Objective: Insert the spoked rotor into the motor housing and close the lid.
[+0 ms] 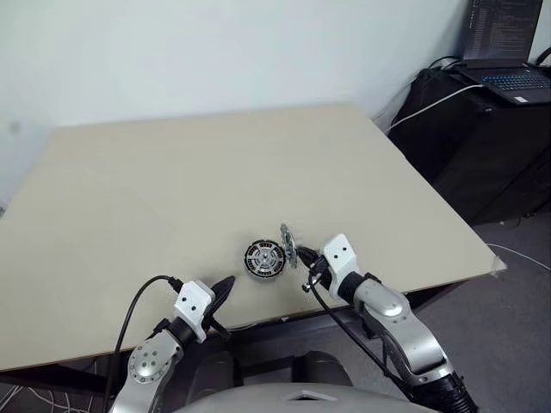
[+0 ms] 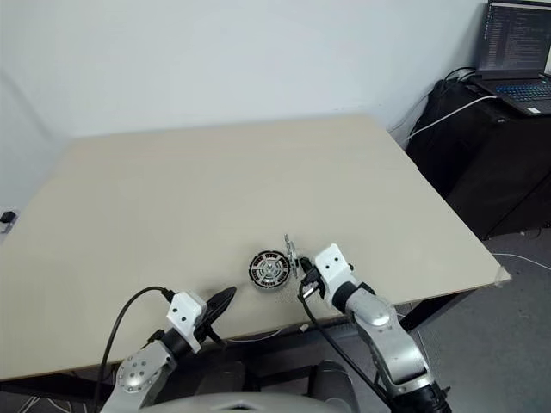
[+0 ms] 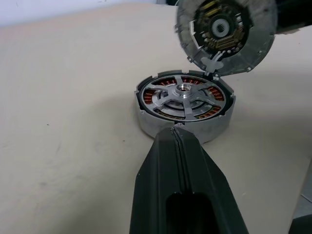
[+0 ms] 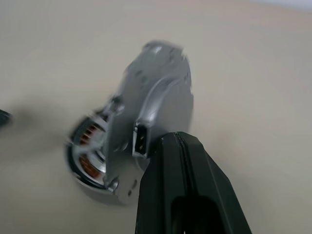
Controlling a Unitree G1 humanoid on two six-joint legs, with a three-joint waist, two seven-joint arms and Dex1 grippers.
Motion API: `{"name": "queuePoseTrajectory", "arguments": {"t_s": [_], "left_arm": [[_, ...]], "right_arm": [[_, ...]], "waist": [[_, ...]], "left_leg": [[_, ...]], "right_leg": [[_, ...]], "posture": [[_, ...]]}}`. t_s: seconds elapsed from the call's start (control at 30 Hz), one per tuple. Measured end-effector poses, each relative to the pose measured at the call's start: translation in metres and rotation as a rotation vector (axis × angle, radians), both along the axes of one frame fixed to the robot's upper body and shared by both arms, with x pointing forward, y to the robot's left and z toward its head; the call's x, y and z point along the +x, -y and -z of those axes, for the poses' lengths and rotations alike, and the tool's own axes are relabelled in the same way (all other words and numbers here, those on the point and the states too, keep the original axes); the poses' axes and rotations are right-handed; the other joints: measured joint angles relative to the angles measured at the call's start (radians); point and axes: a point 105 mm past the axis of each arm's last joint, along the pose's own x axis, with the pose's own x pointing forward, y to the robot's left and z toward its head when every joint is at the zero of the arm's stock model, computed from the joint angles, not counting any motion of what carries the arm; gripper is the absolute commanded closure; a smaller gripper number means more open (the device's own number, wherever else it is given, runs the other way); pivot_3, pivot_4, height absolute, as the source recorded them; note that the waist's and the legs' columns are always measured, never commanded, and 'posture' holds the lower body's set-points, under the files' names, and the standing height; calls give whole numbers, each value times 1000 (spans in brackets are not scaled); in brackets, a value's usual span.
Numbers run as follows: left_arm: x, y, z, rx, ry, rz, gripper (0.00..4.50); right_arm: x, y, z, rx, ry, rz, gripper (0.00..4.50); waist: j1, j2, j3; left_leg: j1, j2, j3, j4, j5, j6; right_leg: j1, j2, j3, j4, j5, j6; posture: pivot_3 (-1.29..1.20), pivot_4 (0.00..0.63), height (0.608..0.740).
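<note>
The motor housing (image 1: 264,258) lies flat on the beige table (image 1: 172,172) near its front edge. In the left wrist view the spoked rotor (image 3: 183,92) sits inside the housing (image 3: 146,122), silvery spokes over coppery windings. The lid (image 1: 287,242) stands almost upright at the housing's right rim, and its inner face (image 3: 224,34) shows in the left wrist view. My right gripper (image 1: 303,255) is shut, its tips close behind the lid's grey back (image 4: 156,102); I cannot tell whether they touch. Shut too, my left gripper (image 1: 225,286) points at the housing from the front left, a little short of it.
A laptop (image 1: 508,77) rests on a black case (image 1: 482,146) beyond the table's right edge, with a white cable (image 1: 430,103) running down from it. The table's front edge (image 1: 258,325) runs just below both grippers.
</note>
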Motion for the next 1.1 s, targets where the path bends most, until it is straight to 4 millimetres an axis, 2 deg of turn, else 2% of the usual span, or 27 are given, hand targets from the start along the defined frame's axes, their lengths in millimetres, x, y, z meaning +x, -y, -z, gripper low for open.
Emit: {"name": "queuePoseTrajectory", "arguments": {"t_s": [0.2, 0.4, 0.5, 0.7, 0.9, 1.03, 1.1], "left_arm": [[0, -1, 1, -1, -15, -19, 4500], [0, -4, 2, 2, -21, -45, 4500], [1, -6, 2, 3, -18, -60, 4500], [2, -8, 2, 6, -14, -76, 4500], [3, -8, 0, 8, -7, -80, 4500], [3, -7, -6, 4, 10, -79, 4500], [3, -7, -7, 3, 10, -81, 4500]], "right_arm": [[1, -24, -11, 68, 7, -135, 4489], [12, -30, -9, 72, -9, -170, 4489], [16, -36, -2, 70, -43, -197, 4489], [19, -45, 30, 27, -151, -211, 4489], [30, -56, 32, 9, -141, -224, 4489], [29, -57, 33, 6, -139, -233, 4489], [25, -55, 27, 0, -116, -259, 4489]], "waist": [[0, 0, 0], [1, -1, -1], [1, -2, -1], [0, -2, -2], [0, -2, -4], [0, -2, -4], [0, 0, -3]], "left_leg": [[0, 0, 0, 1, 0, 0], [0, 0, 0, 2, 0, 0], [0, 0, 0, 2, 0, 0], [1, 0, 0, 2, 0, 0], [4, 0, 1, 3, 0, 0], [11, 0, 1, 2, 0, 0], [11, 0, 1, 2, 0, 0]], "right_leg": [[0, 0, 0, 1, 0, 0], [1, 0, 0, 1, 0, 0], [1, 0, 0, 2, 0, 0], [1, 1, 0, 2, 1, 0], [3, 1, 1, 3, 1, 0], [10, 0, 1, 2, 1, 0], [10, -1, 1, 2, 1, 0]], "posture": [[0, 0, 740], [0, 0, 740], [0, 0, 740], [0, 0, 740], [0, 0, 740], [0, 0, 740], [0, 0, 740]]}}
